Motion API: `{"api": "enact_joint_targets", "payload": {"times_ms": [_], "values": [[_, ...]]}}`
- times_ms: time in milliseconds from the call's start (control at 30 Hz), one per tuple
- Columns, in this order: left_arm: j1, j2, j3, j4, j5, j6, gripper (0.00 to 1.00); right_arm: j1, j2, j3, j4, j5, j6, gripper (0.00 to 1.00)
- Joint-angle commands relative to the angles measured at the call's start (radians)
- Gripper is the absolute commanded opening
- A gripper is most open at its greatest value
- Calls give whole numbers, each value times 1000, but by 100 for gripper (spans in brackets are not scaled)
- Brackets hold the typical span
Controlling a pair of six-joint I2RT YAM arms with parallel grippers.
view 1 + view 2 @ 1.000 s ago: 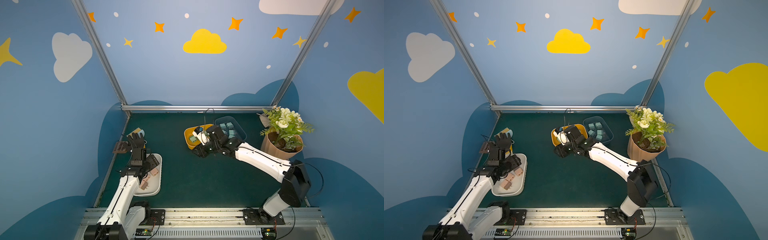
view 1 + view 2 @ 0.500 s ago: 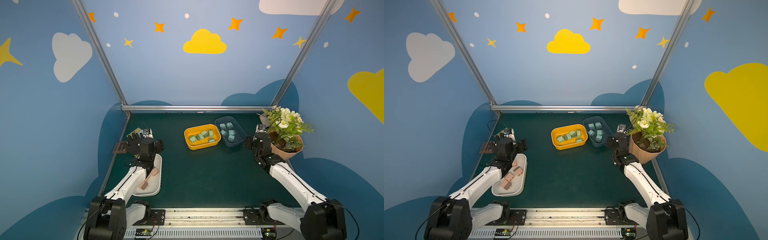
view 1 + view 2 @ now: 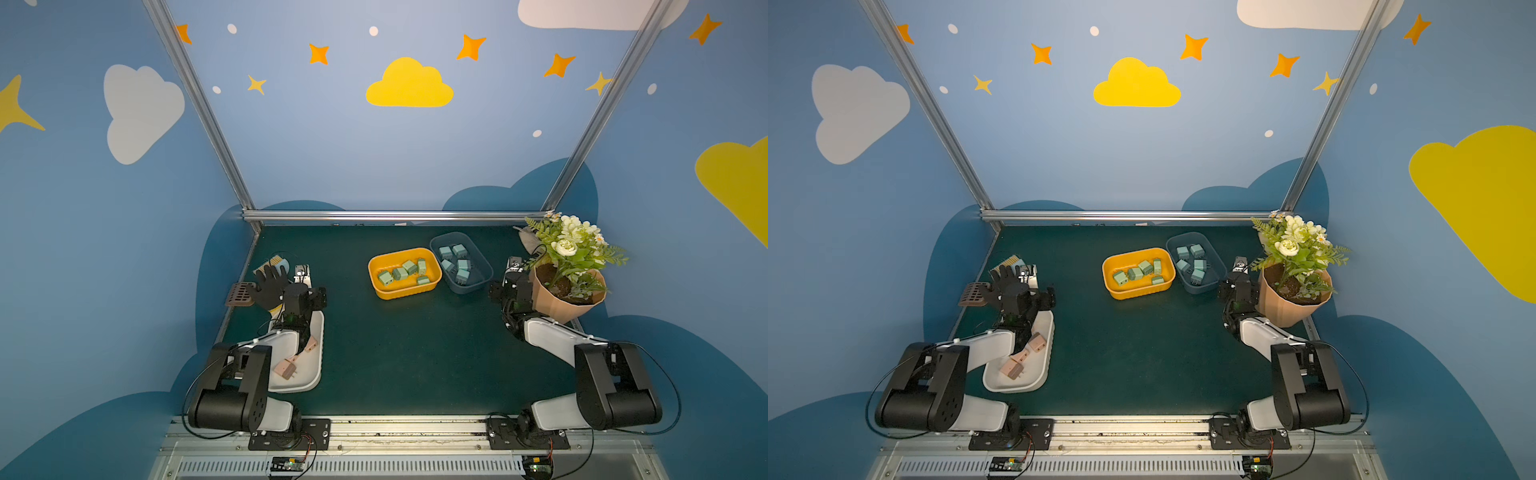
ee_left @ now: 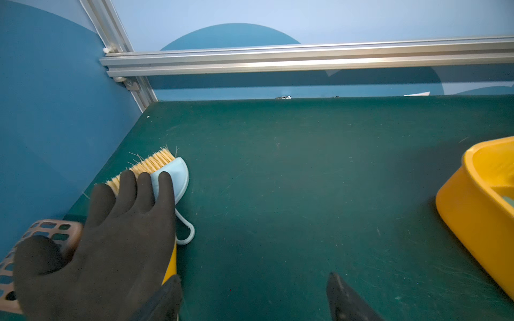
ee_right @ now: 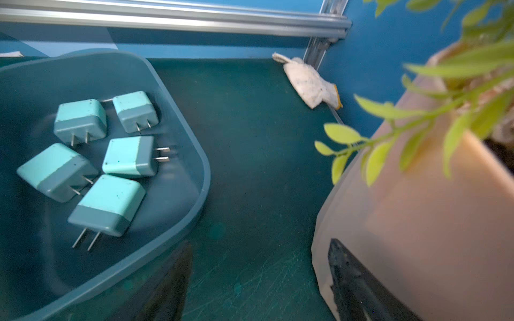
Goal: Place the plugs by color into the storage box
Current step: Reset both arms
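Clearly both pincers gape wide and empty: left gripper (image 4: pixel 253 278) over bare mat (image 4: pixel 278 166), right gripper (image 5: pixel 261 244) between blue bin (image 5: pixel 205 172) and flowerpot (image 5: pixel 417 222). Teal plugs (image 5: pixel 128 157) lie in that bin, green plugs (image 3: pixel 400 273) in the yellow bin (image 3: pixel 399 293), pink plugs (image 3: pixel 1012 368) in the white tray (image 3: pixel 1047 345).

The dark green matted tabletop (image 3: pixel 395 357) carries a white oval plastic tray (image 3: pixel 309 374) near left, and a yellow plastic tub (image 3: pixel 405 293) just beside a teal-blue plastic tub (image 3: pixel 467 289) far centre. A tan faceted flower pot (image 3: pixel 557 305) stands right, with a white crumpled cloth (image 5: pixel 310 83) in the far right corner. At the left edge, a black rubber glove (image 4: pixel 111 250) overlaps a pale-blue bristle brush (image 4: pixel 171 175) and a brown perforated basket (image 3: pixel 239 294).
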Motion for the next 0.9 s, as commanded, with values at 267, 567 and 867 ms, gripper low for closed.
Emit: {"api": "enact_joint_targets", "payload": {"times_ms": [267,567,867], "values": [[23,91,-88,283,128,33,83,-41,64,-234,468,-175,-57,70],[20,93,-91,292,123,36,100,-104,119,-245,517,-233,8,88],[31,98,-56,232,74,4,100,-102,125,-251,533,-231,5,95]]}}
